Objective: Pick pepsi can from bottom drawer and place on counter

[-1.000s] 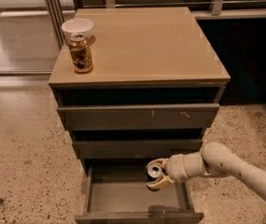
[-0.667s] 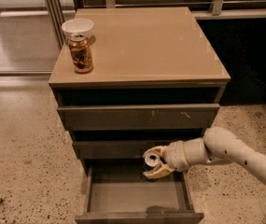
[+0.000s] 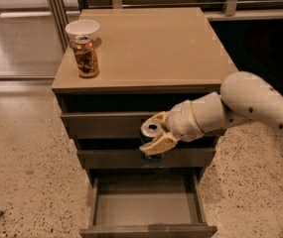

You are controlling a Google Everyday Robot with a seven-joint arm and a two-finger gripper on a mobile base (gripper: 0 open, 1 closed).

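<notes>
Pepsi can (image 3: 151,129) is in the air, upright, silver top showing, clamped between the two fingers of the gripper (image 3: 157,133), which reaches in from the right. It hangs in front of the upper drawer fronts (image 3: 106,125), above the open bottom drawer (image 3: 146,209) and just below the edge of the counter (image 3: 151,43). So the slab lies up and back from the can. My read: clear the lip first, then go in. The brown can (image 3: 85,56) stands far left, well apart.
</notes>
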